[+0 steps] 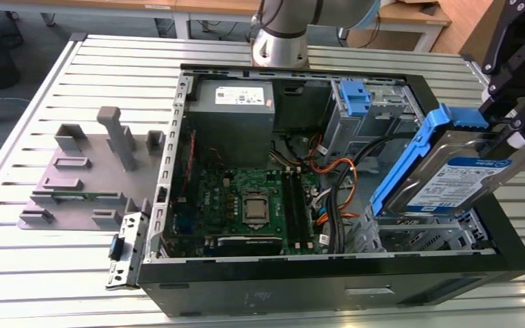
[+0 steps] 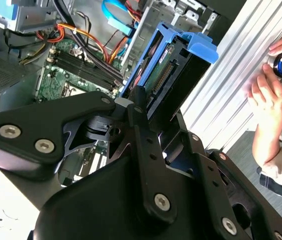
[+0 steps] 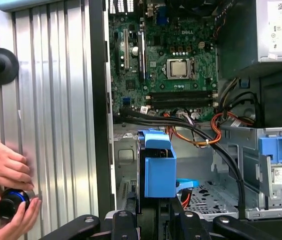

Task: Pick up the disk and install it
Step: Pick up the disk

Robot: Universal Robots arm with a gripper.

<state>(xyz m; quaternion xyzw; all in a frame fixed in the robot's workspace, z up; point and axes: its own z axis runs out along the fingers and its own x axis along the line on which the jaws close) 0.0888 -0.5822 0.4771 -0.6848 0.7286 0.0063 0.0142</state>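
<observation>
— Room to move?
— Little: the computer case (image 1: 335, 277) rim and drive cage (image 1: 418, 237) sit just under the disk (image 1: 452, 174).
— Where's it held?
— At the exterior view's right, tilted, clamped in my pincer (image 1: 513, 135).

Silver disk (image 1: 434, 164), its label (image 1: 467, 176) white and blue, frame (image 1: 420, 147) blue; black tool (image 1: 510, 137); green board (image 1: 244, 205); black case (image 1: 335, 290); grey stand (image 1: 85, 181); pale grey ribbed tabletop (image 1: 35, 273); orange cables (image 1: 340, 164); grey power supply (image 1: 230, 119), white sticker (image 1: 240, 94).

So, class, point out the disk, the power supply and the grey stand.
disk (image 1: 459, 181), exterior view, its white-and-blue label
power supply (image 1: 230, 126), exterior view, its grey face
grey stand (image 1: 98, 176), exterior view, its flat base
</observation>
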